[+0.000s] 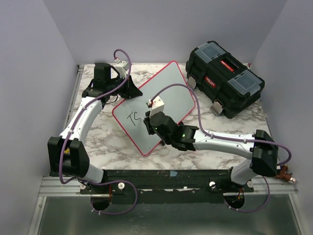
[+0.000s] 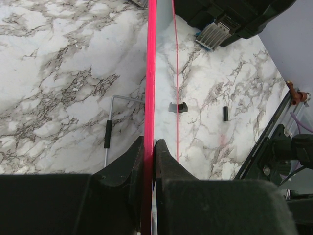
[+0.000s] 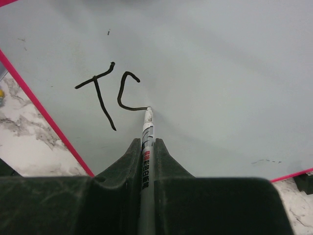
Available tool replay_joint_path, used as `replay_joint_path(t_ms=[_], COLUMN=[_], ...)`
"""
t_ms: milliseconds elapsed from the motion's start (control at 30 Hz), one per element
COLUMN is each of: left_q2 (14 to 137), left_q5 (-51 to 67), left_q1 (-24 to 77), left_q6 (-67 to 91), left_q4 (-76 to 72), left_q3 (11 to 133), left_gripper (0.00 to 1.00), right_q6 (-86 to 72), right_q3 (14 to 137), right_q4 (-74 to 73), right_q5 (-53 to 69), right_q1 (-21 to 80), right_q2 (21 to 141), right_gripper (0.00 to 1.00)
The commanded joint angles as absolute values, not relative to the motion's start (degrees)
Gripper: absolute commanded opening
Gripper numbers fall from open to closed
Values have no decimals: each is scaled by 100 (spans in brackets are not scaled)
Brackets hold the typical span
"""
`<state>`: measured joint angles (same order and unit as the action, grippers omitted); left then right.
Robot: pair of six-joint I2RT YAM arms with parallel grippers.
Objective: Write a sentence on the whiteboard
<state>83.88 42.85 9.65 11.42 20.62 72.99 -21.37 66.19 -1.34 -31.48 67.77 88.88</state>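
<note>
One whiteboard (image 1: 171, 77), one marker (image 3: 146, 147), one black toolbox (image 1: 225, 81), two arms (image 1: 83, 117) (image 1: 220, 139)

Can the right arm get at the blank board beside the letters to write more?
Likely yes. The marker in the right gripper touches the whiteboard beside the lettering; blank surface beyond it looks unobstructed, and the left gripper clamps only the rim.

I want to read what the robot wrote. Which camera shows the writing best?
The right wrist view: the writing is close up, a T and a C at the marker tip. The top external view shows it tiny on the whiteboard. The left wrist view shows only the board's red edge, no writing.
</note>
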Motion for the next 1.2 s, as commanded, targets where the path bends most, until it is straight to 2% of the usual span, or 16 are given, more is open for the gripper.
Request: replay_joint_path(t_ms=[0, 833, 1167], left_q2=[8243, 8279, 8265], left_q5=[4044, 4034, 4038], left_q1=[1090, 1099, 1099], left_q6=[703, 677, 670], left_q4=[1906, 1954, 1978], left_q3=[7205, 7248, 7250], left_gripper=[0, 0, 0], right_q6=[-1983, -1851, -1717], right_q3=[6882, 7392, 6741], right_q4=[-352, -82, 447], right_q5=[-3562, -2787, -2886], right_q1=[6749, 6746, 6745], right_q2=[9067, 9284, 8357], right_gripper=[1, 1, 1])
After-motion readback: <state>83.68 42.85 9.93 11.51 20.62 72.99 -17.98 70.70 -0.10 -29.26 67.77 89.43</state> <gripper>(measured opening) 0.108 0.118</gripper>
